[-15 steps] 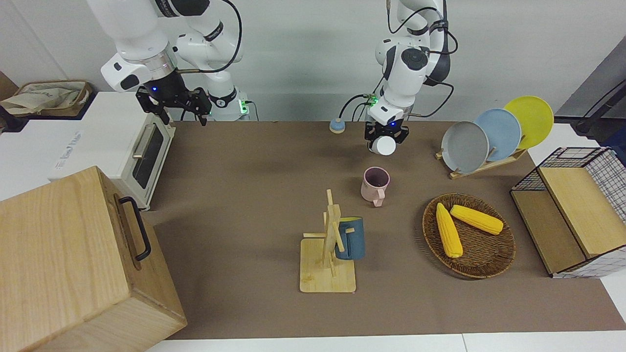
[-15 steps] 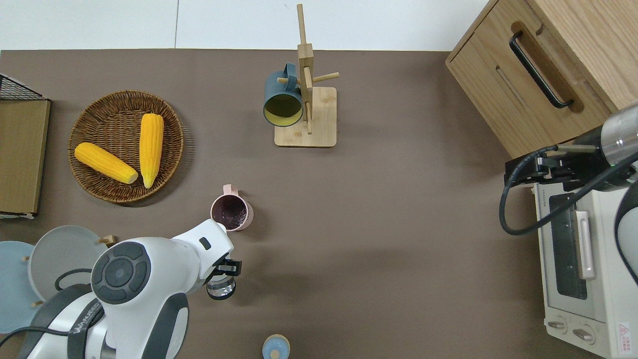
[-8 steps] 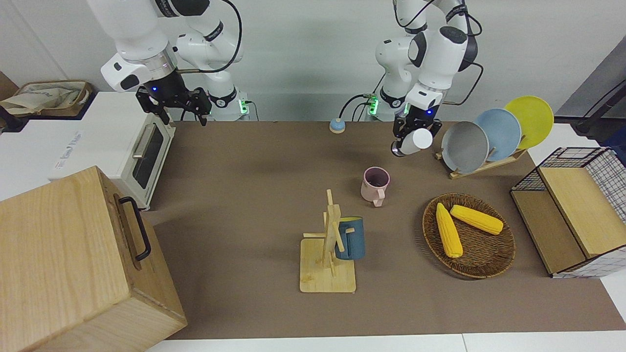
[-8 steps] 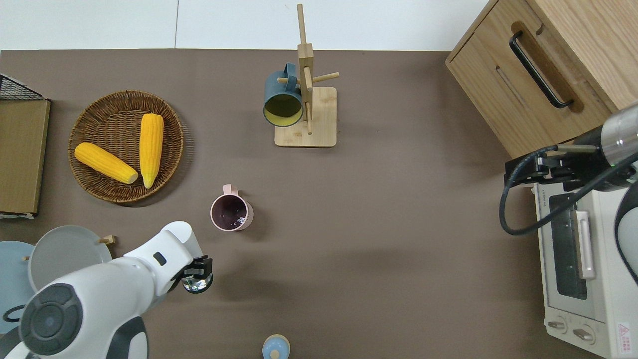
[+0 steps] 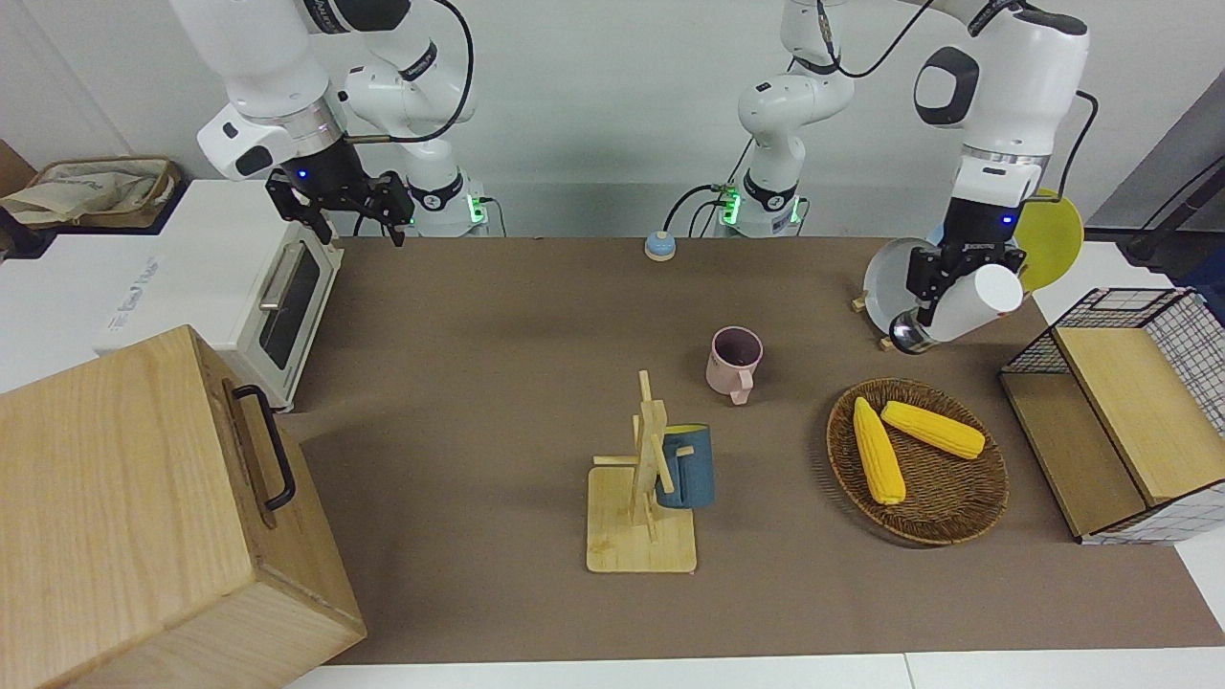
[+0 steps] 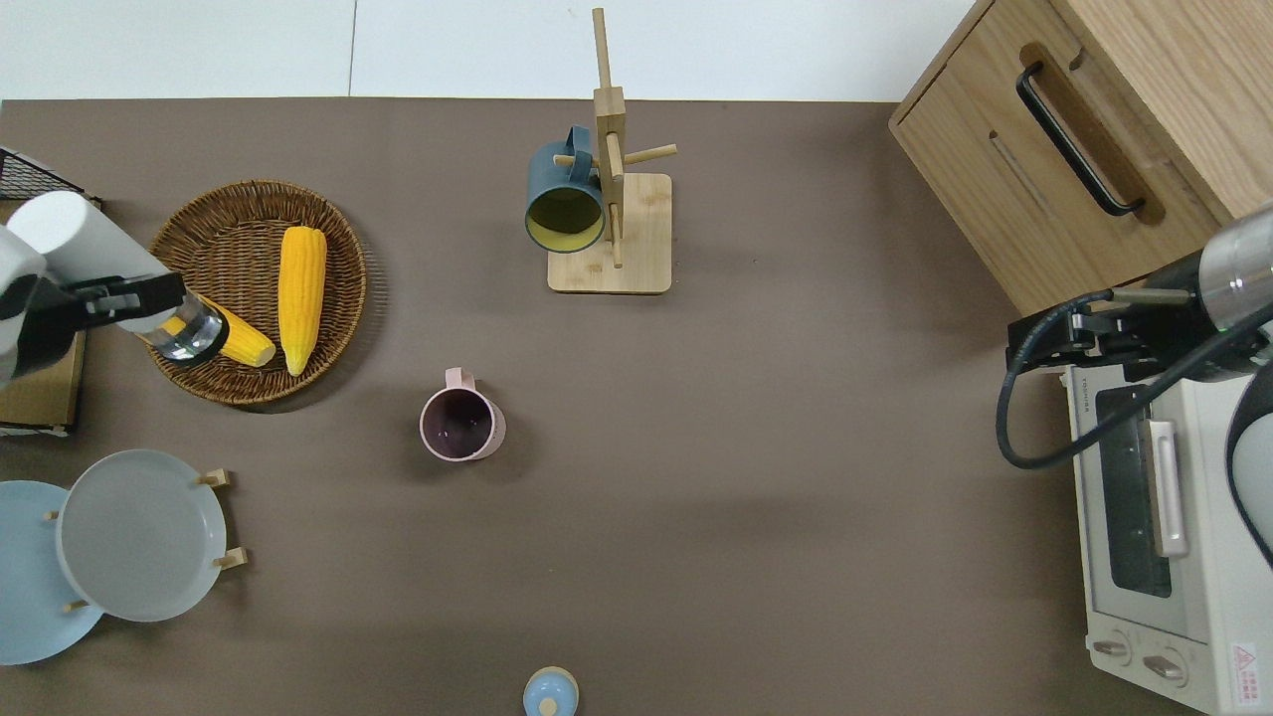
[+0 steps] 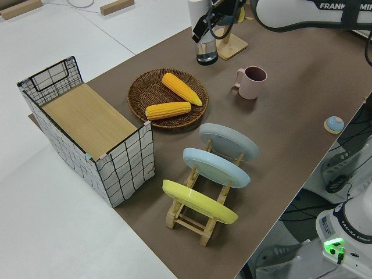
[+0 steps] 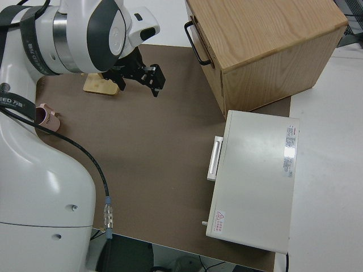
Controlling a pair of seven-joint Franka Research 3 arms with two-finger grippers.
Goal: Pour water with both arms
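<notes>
Fingers of the left gripper [image 6: 104, 296] clamp a tilted white bottle [image 6: 94, 257], clear mouth lowest, over the wicker basket's [image 6: 234, 383] 9 o'clock rim, above one corn cob [image 6: 221, 337]. Right gripper [image 5: 346, 206]: parked, fingers spread, empty. Pink mug [image 6: 459, 426]: upright, at the basket's 4 o'clock. Toaster oven [image 6: 1159, 517]: door lettering too small to read. Left arm casing [image 7: 325, 7] reads "FRANKA".

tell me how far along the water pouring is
Looks done: the pink mug stands upright with a dark purple inside. In hand: the left gripper holds a white bottle, tilted over the wicker basket and its corn. The right arm is parked. Left: setting the bottle down, and recapping it if the blue cap is its own.
</notes>
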